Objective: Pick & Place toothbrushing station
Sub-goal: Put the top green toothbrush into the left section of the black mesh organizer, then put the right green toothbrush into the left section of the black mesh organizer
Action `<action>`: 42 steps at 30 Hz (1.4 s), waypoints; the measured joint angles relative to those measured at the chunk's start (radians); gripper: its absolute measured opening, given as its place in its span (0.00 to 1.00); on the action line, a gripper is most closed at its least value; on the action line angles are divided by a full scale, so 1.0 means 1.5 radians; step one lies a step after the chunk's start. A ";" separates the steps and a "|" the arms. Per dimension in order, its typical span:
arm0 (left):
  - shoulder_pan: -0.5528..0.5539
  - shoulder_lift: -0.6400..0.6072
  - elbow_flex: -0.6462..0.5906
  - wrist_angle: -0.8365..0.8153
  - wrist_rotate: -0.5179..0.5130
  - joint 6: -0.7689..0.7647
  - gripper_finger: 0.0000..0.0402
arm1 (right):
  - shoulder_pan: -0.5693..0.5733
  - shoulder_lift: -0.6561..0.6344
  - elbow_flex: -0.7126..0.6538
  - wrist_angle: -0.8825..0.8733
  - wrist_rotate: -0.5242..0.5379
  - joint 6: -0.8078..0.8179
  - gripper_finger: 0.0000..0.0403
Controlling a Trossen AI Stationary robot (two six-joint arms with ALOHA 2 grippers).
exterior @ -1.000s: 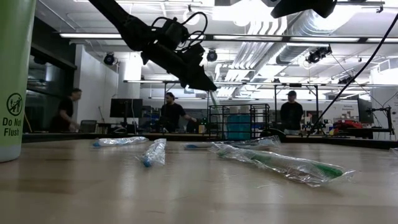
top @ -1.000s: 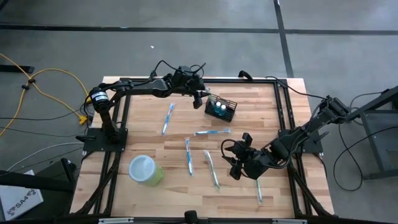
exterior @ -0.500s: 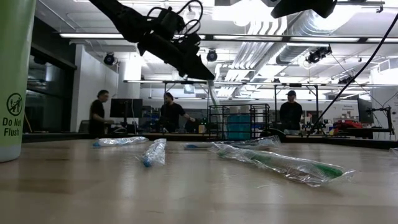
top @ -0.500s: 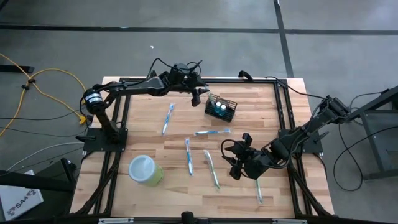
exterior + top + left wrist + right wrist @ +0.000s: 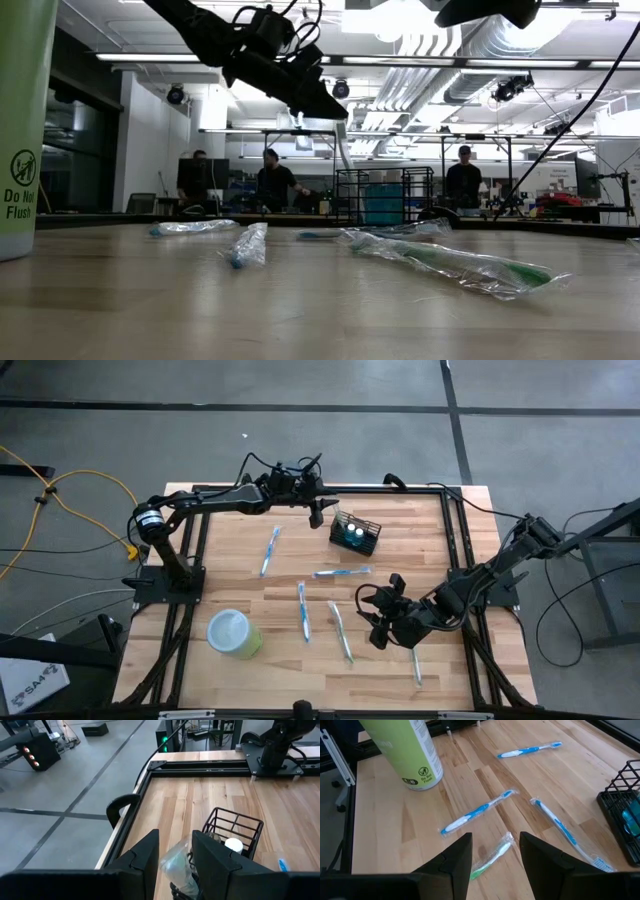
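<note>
The toothbrushing station point(image 5: 355, 533) is a small black wire basket standing upright near the table's far edge, with a white-capped item inside it; the left wrist view also shows the basket point(image 5: 235, 827). My left gripper point(image 5: 318, 512) hangs in the air just left of the basket, part open, with a clear-wrapped toothbrush point(image 5: 177, 870) standing in the basket just beyond the fingers. My right gripper point(image 5: 375, 618) hovers open over the near right of the table, with a green wrapped toothbrush point(image 5: 492, 857) lying on the wood below it.
Several wrapped blue toothbrushes lie across the middle of the table, one point(image 5: 270, 550) at the left and one point(image 5: 340, 572) near the basket. A light-green cup point(image 5: 233, 632) stands at the front left. People stand in the room behind the table.
The left gripper has risen a little without the wrapped toothbrush and shifted slightly toward the far edge. The right arm has not moved. A person in the background has walked to the right.
</note>
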 joint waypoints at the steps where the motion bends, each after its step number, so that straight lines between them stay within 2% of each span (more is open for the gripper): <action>1: 0.000 0.000 0.000 -0.001 0.000 0.000 0.28 | 0.000 0.000 0.000 0.000 0.000 0.000 0.38; 16: -0.005 -0.039 0.001 0.012 0.011 -0.002 0.28 | 0.000 0.000 0.000 0.000 -0.001 0.000 0.39; 22: -0.032 -0.068 0.002 -0.046 0.009 0.004 0.28 | 0.000 0.005 0.001 -0.007 -0.016 0.000 0.39; 30: -0.113 -0.137 0.002 -0.127 -0.112 0.056 0.28 | -0.013 0.007 0.001 -0.016 -0.036 -0.001 0.39; 38: -0.192 -0.206 0.001 -0.266 -0.115 0.013 0.28 | -0.040 0.017 -0.008 -0.038 -0.124 0.007 0.39; 42: -0.244 -0.218 0.001 -0.292 -0.116 0.003 0.28 | -0.076 0.035 -0.007 -0.029 -0.183 -0.004 0.39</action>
